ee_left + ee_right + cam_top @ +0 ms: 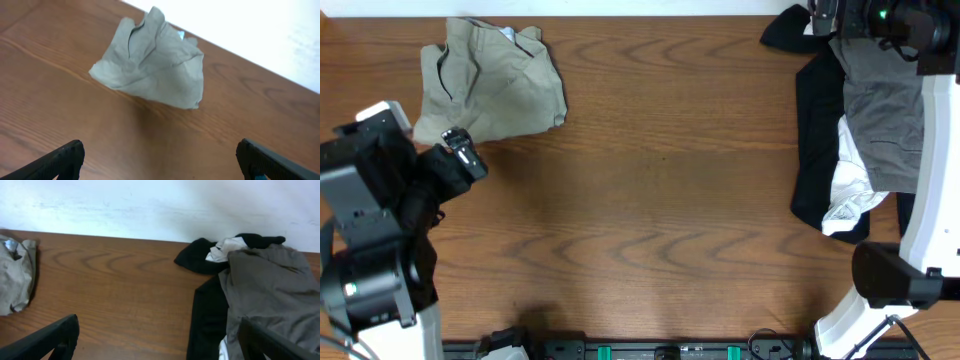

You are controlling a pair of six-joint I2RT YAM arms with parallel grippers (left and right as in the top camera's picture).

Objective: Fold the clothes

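Wooden table by white wall, clothes heaped, left fingers and right fingers apart.

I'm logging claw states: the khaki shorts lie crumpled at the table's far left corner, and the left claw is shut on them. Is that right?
Not quite. The khaki shorts do lie crumpled at the far left corner, but the left claw is open and apart from them, holding nothing. The left wrist view shows this.
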